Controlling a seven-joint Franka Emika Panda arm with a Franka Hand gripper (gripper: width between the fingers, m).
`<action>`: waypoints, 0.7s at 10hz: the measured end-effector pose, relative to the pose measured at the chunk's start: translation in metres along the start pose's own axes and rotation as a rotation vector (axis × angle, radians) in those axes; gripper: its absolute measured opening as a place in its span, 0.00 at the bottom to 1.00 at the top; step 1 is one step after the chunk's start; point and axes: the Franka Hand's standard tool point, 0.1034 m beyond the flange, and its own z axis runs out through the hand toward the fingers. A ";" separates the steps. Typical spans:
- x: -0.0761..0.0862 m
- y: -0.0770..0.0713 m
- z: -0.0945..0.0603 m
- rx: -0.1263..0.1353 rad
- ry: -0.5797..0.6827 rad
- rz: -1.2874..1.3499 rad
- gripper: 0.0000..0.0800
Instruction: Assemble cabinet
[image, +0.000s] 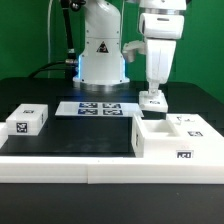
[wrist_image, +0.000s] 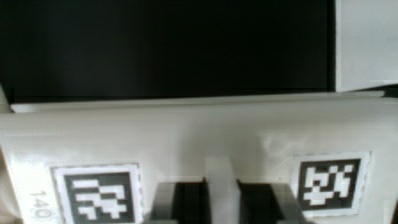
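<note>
Blur is softening the white tagged part in the wrist view, the frame edge is cutting one tag, and the tool is showing its opening too small to judge.

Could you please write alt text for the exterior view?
A white robot arm's gripper holds a small tagged white part above the black table. The large white cabinet stands nearer the camera, toward the exterior view's right.
</note>
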 end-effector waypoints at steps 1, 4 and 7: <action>-0.004 0.003 -0.001 0.001 0.000 0.010 0.09; -0.005 0.013 0.002 0.003 0.005 0.021 0.09; -0.002 0.025 0.001 -0.005 0.011 0.025 0.09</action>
